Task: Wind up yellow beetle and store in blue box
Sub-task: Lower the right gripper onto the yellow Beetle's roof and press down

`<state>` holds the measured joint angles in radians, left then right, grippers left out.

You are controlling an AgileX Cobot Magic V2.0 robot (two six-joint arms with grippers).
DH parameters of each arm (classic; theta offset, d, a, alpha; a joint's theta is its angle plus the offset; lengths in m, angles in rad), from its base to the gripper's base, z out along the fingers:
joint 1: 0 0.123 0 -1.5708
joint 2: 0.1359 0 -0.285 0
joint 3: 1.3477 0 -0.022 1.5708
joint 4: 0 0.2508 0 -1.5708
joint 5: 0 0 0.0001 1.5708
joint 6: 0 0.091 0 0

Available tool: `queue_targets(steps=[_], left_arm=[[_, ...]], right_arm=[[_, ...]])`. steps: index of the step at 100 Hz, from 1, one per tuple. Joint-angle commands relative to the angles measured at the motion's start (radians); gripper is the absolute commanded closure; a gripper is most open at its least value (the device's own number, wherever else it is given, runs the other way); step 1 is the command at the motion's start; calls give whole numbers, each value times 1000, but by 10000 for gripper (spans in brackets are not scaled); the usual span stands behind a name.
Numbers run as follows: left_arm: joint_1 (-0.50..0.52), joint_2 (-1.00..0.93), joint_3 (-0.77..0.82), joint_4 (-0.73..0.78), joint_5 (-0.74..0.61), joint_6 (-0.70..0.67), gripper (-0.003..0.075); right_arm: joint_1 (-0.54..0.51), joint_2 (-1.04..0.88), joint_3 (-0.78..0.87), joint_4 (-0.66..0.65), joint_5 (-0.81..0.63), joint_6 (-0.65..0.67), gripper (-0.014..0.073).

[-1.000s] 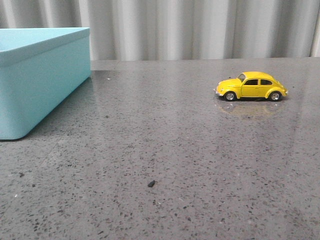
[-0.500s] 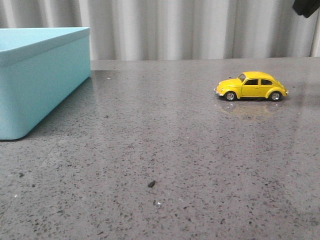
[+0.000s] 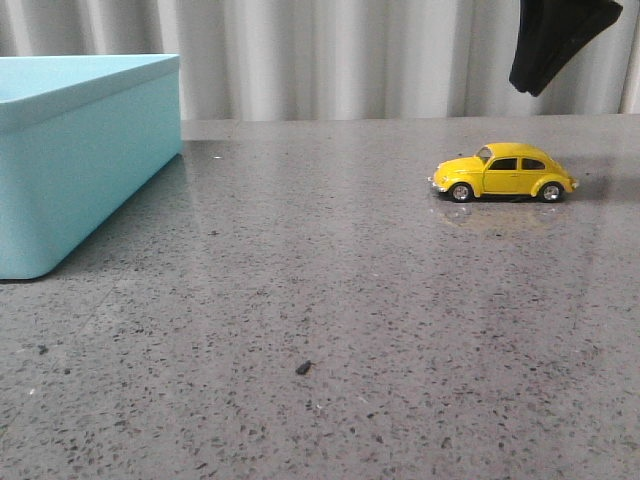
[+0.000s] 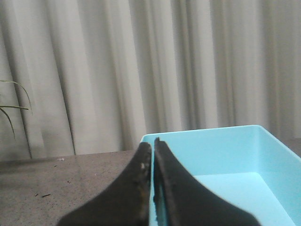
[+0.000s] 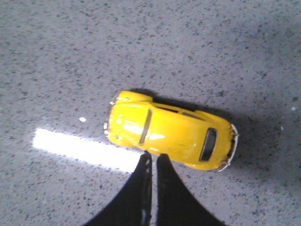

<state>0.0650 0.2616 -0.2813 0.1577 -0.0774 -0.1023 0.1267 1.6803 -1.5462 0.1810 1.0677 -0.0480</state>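
The yellow beetle (image 3: pixel 503 172) stands on its wheels at the right of the grey table, nose toward the left. My right gripper (image 3: pixel 532 88) hangs shut well above it, at the top right of the front view. Seen from the right wrist, the beetle (image 5: pixel 169 135) lies just beyond my shut right gripper (image 5: pixel 153 157), which holds nothing. The blue box (image 3: pixel 70 160) sits at the far left, open on top. My left gripper (image 4: pixel 153 143) is shut and empty near the blue box's (image 4: pixel 225 155) corner; it is out of the front view.
The speckled grey table (image 3: pixel 320 320) carries a small dark crumb (image 3: pixel 302 368) near its front middle. A pale pleated curtain (image 3: pixel 350 55) closes off the back. A plant leaf (image 4: pixel 11 106) shows at the edge of the left wrist view.
My right gripper has come down into the front view from the top right, over the beetle. The beetle and the box have stayed where they were.
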Motion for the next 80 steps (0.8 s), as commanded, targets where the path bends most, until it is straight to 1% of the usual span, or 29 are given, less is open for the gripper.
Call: queue_targets(steps=[1, 41, 55, 80], left_arm=[[2, 16, -38, -4, -67, -11, 741], [2, 16, -38, -4, -67, -11, 741], [2, 16, -38, -4, -67, -11, 741], [2, 16, -38, -4, -69, -11, 741]], right_arm=[[5, -17, -57, -14, -7, 8, 651], [8, 60, -111, -12, 24, 12, 651], [10, 92, -136, -12, 64, 12, 651], [14, 114, -136, -12, 81, 12, 651]])
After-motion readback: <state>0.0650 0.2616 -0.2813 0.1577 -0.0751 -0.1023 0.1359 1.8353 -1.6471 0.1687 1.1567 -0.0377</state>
